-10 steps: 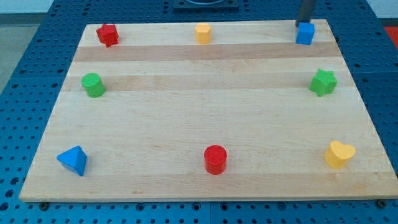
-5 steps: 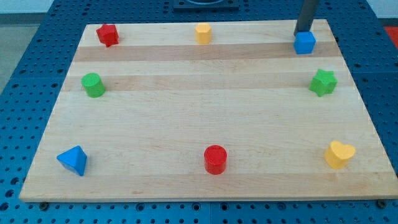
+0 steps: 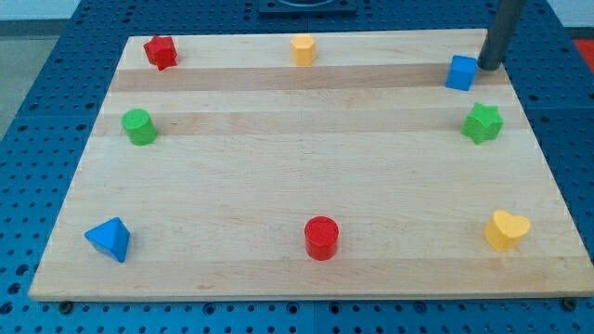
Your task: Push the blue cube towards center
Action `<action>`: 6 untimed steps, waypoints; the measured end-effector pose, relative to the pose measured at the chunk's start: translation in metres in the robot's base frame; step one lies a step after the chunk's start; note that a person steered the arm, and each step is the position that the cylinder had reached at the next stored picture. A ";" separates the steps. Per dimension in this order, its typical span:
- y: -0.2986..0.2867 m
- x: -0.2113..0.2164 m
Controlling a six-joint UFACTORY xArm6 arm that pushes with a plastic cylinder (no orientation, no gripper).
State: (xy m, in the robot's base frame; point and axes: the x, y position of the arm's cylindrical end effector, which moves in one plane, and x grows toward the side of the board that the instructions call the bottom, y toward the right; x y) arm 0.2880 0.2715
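The blue cube (image 3: 461, 72) sits on the wooden board (image 3: 297, 176) near its top right corner, turned slightly askew. My tip (image 3: 489, 67) stands just to the view's right of the cube, close to its upper right side, at or near contact. The dark rod rises from there out of the view's top.
A green star (image 3: 483, 122) lies below the cube. Also on the board: a yellow block (image 3: 303, 49) at top middle, red block (image 3: 161, 52) at top left, green cylinder (image 3: 139, 126), blue pyramid (image 3: 109, 238), red cylinder (image 3: 322, 237), yellow heart (image 3: 506, 229).
The rod moved from above the blue cube round to its right side. The cube slid down the view a little and turned slightly.
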 end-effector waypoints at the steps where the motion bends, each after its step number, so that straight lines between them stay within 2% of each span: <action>1: -0.014 0.016; 6: -0.099 0.003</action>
State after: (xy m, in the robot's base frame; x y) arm 0.2915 0.1723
